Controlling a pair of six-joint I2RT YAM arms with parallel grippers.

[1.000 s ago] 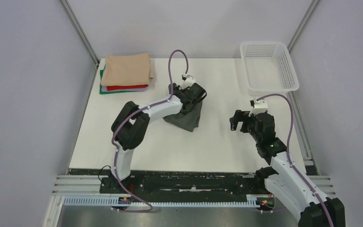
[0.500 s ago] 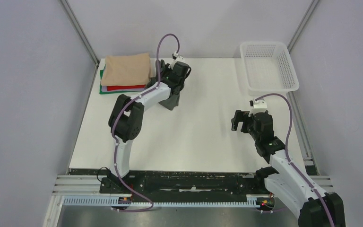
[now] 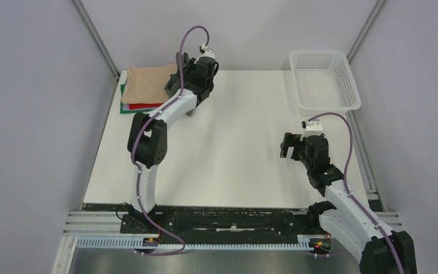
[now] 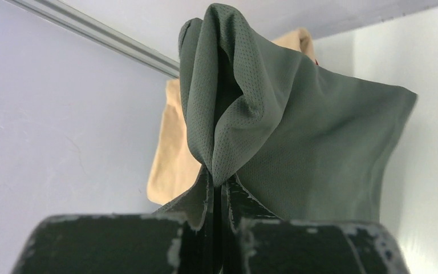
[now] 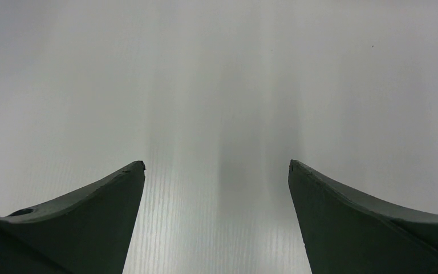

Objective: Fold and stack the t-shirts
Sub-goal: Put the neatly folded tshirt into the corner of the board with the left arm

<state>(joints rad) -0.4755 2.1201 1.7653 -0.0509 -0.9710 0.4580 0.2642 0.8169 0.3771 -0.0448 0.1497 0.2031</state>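
Note:
My left gripper (image 3: 177, 85) is shut on the dark charcoal-grey t-shirt (image 4: 296, 131), a bunched fold of which is pinched between its fingertips (image 4: 222, 180). It holds the shirt at the back left, right beside the stack. In the top view the gripper hides most of the grey shirt. The stack has a folded tan t-shirt (image 3: 148, 83) on top, with red (image 3: 145, 105) and green (image 3: 126, 109) edges below. The tan shirt (image 4: 171, 165) also shows behind the grey one in the left wrist view. My right gripper (image 3: 286, 145) is open and empty over bare table (image 5: 217, 165).
A white lattice basket (image 3: 319, 52) stands at the back right corner. Grey walls with metal rails close in the table on the left, back and right. The white table top (image 3: 234, 148) lies between the two arms.
My left gripper has carried the grey shirt from the table's middle back and left, up to the stack's right edge. The right arm has hardly moved.

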